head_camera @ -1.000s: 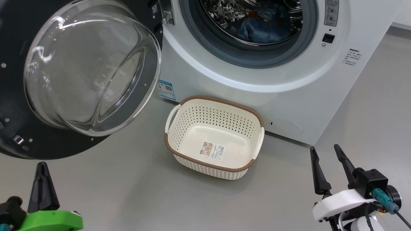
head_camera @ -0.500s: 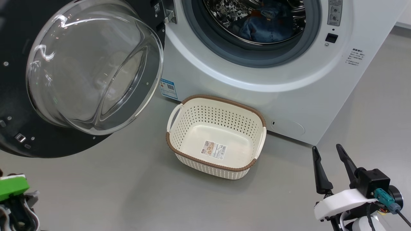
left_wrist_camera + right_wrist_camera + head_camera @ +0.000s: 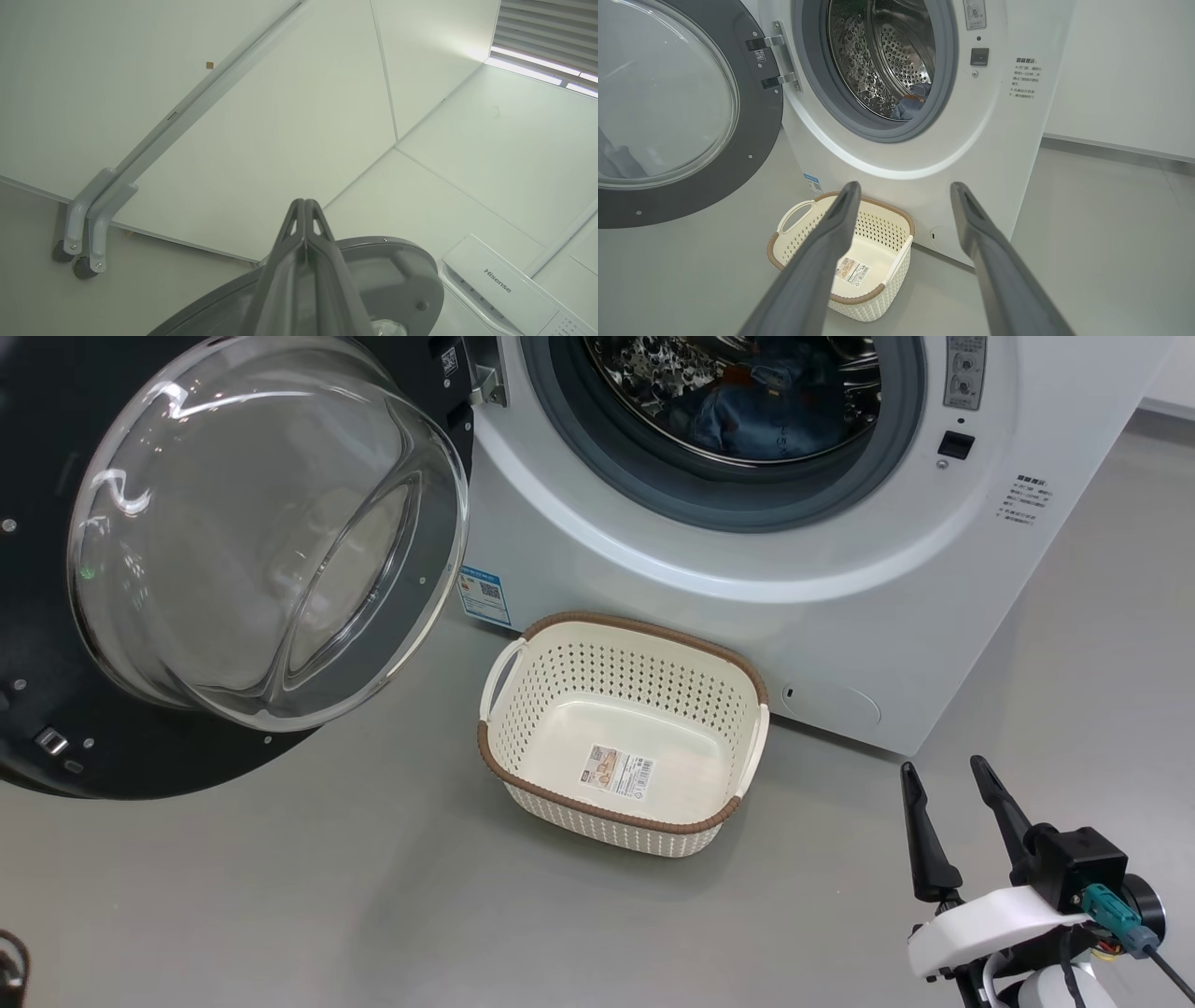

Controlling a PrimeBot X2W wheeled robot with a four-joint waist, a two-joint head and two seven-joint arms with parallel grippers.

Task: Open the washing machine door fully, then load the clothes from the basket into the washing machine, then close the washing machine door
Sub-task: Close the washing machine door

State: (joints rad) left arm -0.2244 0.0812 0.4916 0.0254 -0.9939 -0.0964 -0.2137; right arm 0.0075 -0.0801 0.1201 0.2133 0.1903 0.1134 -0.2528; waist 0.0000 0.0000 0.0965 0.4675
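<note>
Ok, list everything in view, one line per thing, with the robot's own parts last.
big white front-loading washing machine: one, white, behind the basket
round door of glossy black ring and clear glass bowl: one, black and clear, swung wide open at the machine's left
perforated steel drum: one, silver, inside the machine's opening
soft blue clothes: one bundle, blue, in the drum
cream perforated plastic basket with brown rim: one, cream and brown, on the floor before the machine, no clothes in it
printed label: one, white, on the basket's bottom
QR sticker: one, blue, low on the machine's front
floor: grey, under everything
right claw: one, dark, open, well above the floor
left claw: one, dark grey, shut, pointing at a white wall
</note>
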